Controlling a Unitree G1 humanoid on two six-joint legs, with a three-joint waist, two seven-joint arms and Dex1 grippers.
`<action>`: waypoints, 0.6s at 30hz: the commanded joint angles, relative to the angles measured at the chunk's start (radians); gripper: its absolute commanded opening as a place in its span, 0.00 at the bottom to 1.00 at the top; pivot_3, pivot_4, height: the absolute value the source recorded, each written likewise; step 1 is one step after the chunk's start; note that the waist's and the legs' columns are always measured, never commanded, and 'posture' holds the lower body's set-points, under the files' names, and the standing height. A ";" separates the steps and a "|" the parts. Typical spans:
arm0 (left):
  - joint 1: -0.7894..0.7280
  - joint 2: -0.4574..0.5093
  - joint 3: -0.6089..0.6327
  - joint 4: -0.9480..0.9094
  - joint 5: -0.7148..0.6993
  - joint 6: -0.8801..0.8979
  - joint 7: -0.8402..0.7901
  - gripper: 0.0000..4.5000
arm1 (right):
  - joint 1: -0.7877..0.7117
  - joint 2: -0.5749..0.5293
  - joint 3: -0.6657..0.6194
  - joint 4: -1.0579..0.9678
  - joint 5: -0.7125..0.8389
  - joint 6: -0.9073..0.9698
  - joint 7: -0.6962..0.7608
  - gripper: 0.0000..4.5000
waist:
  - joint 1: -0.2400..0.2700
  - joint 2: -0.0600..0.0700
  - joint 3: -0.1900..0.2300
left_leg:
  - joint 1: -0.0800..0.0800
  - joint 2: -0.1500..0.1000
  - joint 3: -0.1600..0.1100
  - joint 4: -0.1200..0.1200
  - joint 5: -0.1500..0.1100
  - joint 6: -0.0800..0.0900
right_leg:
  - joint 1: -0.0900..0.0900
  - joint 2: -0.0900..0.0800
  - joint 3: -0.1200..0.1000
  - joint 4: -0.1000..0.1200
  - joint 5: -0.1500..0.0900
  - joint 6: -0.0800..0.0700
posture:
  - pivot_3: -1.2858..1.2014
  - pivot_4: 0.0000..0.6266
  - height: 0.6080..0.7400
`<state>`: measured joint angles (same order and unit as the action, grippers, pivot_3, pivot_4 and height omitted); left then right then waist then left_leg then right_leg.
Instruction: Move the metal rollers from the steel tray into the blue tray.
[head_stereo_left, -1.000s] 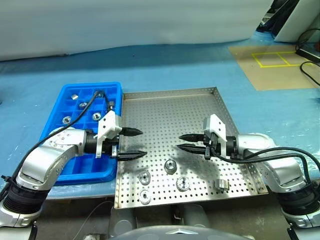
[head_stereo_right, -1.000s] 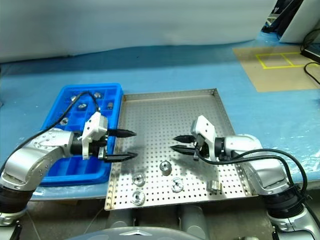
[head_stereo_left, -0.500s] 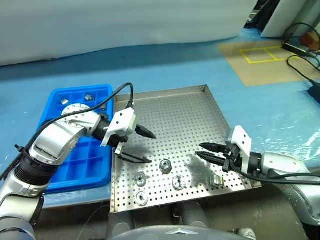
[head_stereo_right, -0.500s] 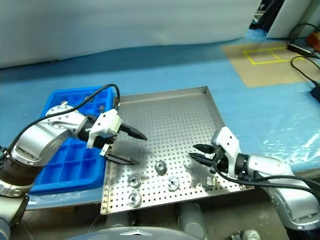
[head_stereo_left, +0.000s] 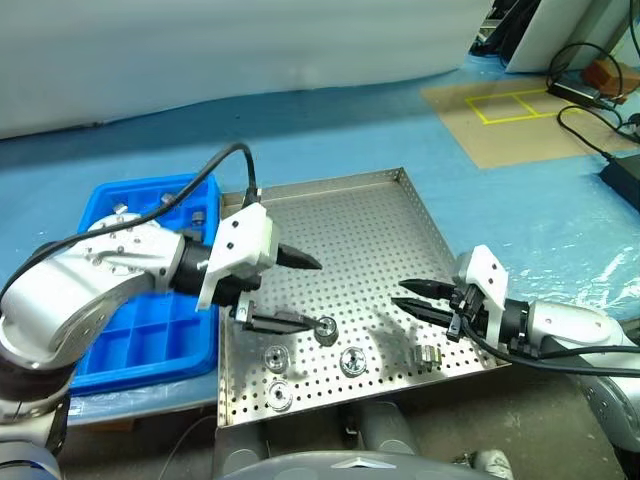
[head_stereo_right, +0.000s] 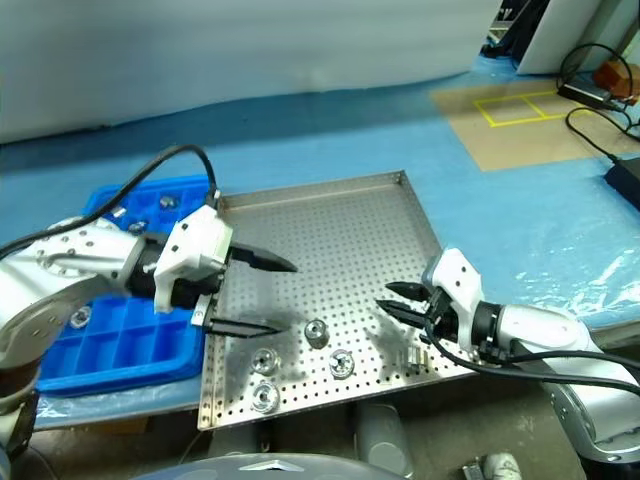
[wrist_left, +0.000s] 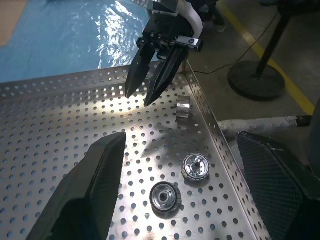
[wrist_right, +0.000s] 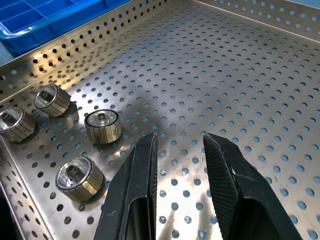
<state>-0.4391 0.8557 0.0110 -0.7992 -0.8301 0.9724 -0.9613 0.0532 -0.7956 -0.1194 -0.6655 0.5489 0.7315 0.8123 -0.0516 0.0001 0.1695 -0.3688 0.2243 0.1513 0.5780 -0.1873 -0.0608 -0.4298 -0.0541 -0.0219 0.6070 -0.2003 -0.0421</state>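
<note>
The steel tray (head_stereo_left: 360, 220) lies in front of me, with several metal rollers near its front edge: one (head_stereo_left: 326, 328), one (head_stereo_left: 351, 360), a third (head_stereo_left: 274, 356) and more. The blue tray (head_stereo_left: 140, 340) sits along its left side and holds a few rollers (head_stereo_left: 118, 208) in its far compartments. My left gripper (head_stereo_left: 315, 293) hovers over the steel tray's left part, open wide and empty, pointing right. My right gripper (head_stereo_left: 400, 293) faces it from the front right, its fingers (wrist_right: 140, 190) a little apart with nothing between them. A roller (head_stereo_left: 430, 355) lies on its side just under it.
Blue sheeting covers the table around both trays. A brown board with yellow tape (head_stereo_left: 510, 110) lies at the far right, with cables (head_stereo_left: 590, 90) beyond it. The far half of the steel tray has nothing on it.
The camera has swung, shifting the whole picture. My left gripper has risen and moved from the blue tray's edge over the steel tray. My right gripper has drawn back toward the front right corner.
</note>
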 joint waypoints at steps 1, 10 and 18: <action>0.053 0.020 0.112 -0.119 -0.135 0.074 0.139 0.83 | -0.055 -0.010 0.031 0.021 -0.003 -0.028 0.023 0.32 | 0.009 0.000 0.000 | 0.000 0.000 0.000 0.000 0.000 0.000 | 0.000 0.000 0.000 0.000 0.000 0.000 | 0.42 0.24 1.00; 0.303 0.161 0.212 -0.248 -0.443 -0.020 0.792 0.83 | -0.231 -0.010 0.142 0.170 -0.028 -0.065 0.109 0.32 | 0.054 -0.002 0.001 | 0.000 0.000 -0.002 0.002 0.000 0.000 | 0.000 0.000 -0.003 0.000 0.000 0.000 | 0.46 0.24 1.00; 0.299 0.358 0.138 -0.248 -0.741 -0.167 1.104 0.83 | -0.241 -0.027 0.149 0.181 -0.018 -0.054 0.141 0.32 | 0.088 -0.007 0.000 | 0.000 0.000 -0.002 0.002 0.000 0.000 | 0.000 0.000 -0.002 -0.001 0.000 0.001 | 0.46 0.24 1.00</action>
<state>-0.1156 1.1924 0.1442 -1.0250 -1.4970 0.8354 0.1009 -0.1822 -0.8099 0.0428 -0.4669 0.5228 0.6844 0.9421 0.0363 -0.0064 0.1693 -0.3686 0.2240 0.1491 0.5798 -0.1869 -0.0616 -0.4298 -0.0545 -0.0240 0.6064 -0.2007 -0.0409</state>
